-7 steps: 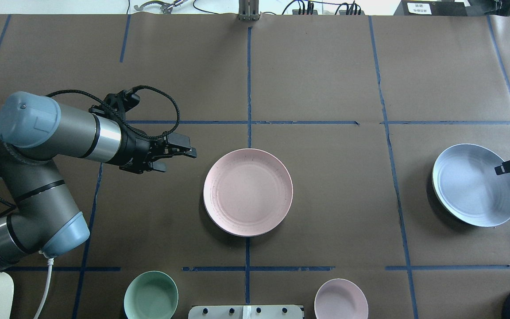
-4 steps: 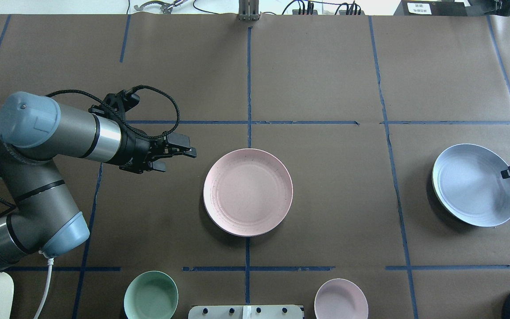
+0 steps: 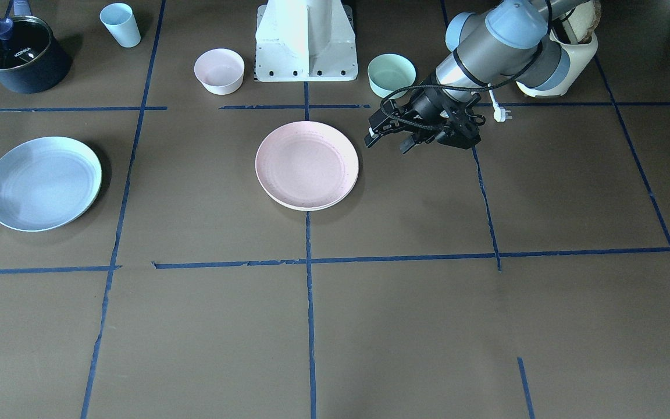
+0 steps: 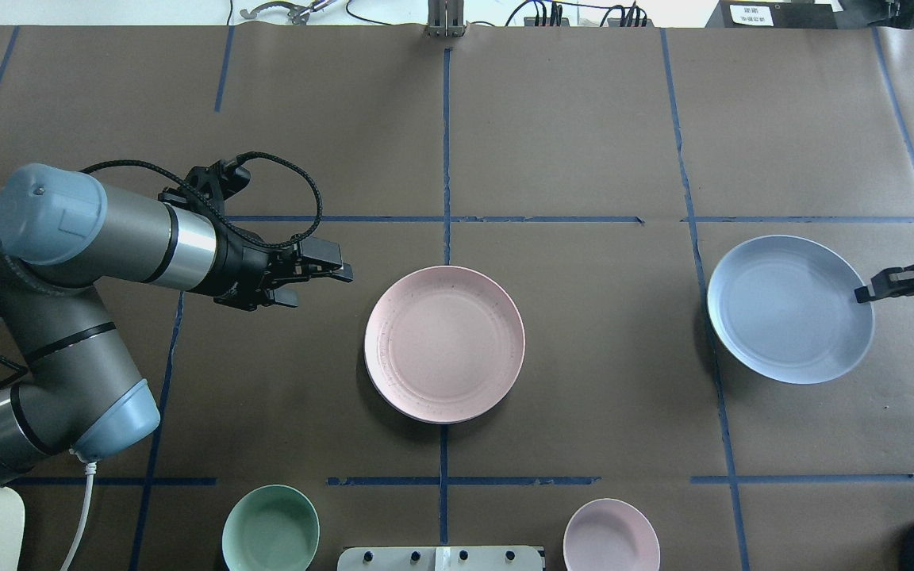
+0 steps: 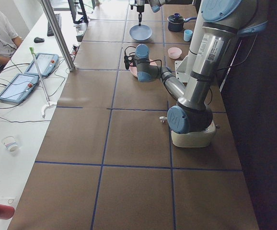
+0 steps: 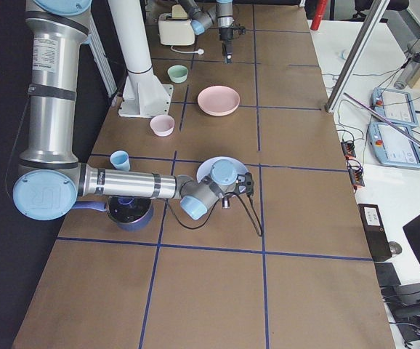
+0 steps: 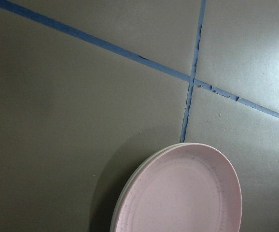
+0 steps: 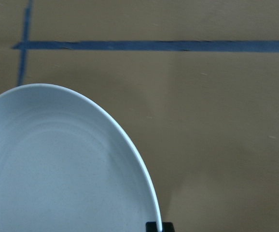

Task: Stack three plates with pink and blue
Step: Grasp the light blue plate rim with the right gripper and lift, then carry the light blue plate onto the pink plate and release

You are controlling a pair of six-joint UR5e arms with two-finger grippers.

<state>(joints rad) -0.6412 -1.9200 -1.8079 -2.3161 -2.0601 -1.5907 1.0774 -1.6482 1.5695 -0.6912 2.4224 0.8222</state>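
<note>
The table (image 4: 584, 143) is marked into squares with blue tape. At its middle lies the pink plate (image 4: 444, 343), flat, and my left wrist camera shows the pale rim of the cream plate (image 7: 128, 189) just under it. So two of the three are stacked, I judge.

The blue plate (image 4: 782, 309) is well apart from that pair, out toward my right. I judge it is clear of the table, since its shadow falls off to one side. My right gripper (image 4: 869, 295) is closed on the rim farthest from the stack, so the whole plate lies between my fingers and the pink plate. The carry runs straight across toward my left, plate leading.

My left gripper (image 4: 322, 287) hangs near the pink plate on the other side, jaws parted and empty. It is the nearer hand to the stack, but it has no part in this carry.
</note>
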